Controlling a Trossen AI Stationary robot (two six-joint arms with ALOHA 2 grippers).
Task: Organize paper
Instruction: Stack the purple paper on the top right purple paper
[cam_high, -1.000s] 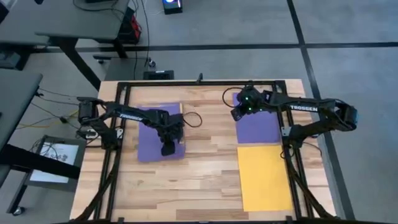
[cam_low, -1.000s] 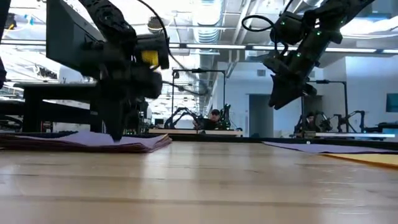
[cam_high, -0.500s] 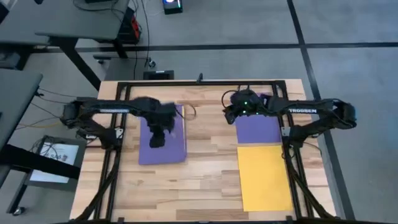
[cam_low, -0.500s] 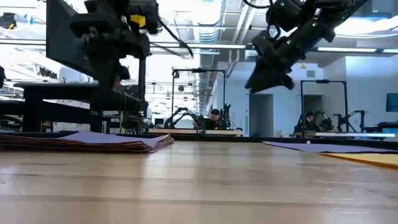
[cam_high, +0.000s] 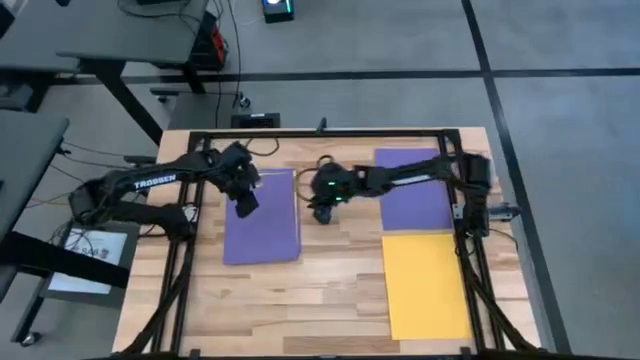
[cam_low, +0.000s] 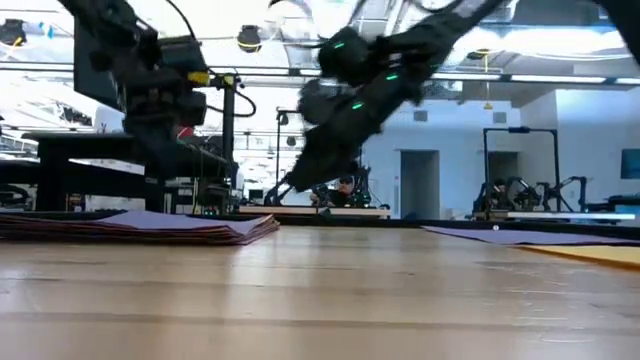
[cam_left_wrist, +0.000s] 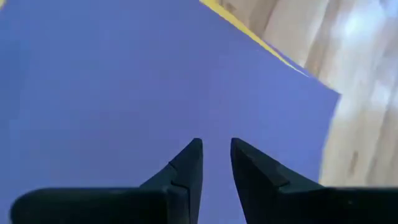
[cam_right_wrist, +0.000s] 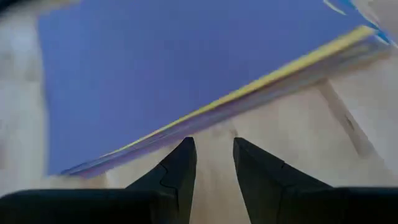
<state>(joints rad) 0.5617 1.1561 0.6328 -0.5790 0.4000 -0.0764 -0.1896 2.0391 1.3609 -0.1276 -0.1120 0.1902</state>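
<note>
Grippers are seen raised above the bench (cam_high: 330, 280): the right gripper (cam_high: 322, 212), fingers slightly parted and empty, just beside the purple-topped paper stack (cam_high: 262, 218); the left gripper (cam_high: 246, 203), likewise narrowly parted, over that stack. 2 single sheets, purple (cam_high: 415, 200) and yellow (cam_high: 425, 285), lie well apart to the right.

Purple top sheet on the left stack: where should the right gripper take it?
Probably at the right-hand edge of the flat purple top sheet, coming in low from the bare wood beside it. The right gripper hangs just off that edge, where the layered stack's edges show.
</note>
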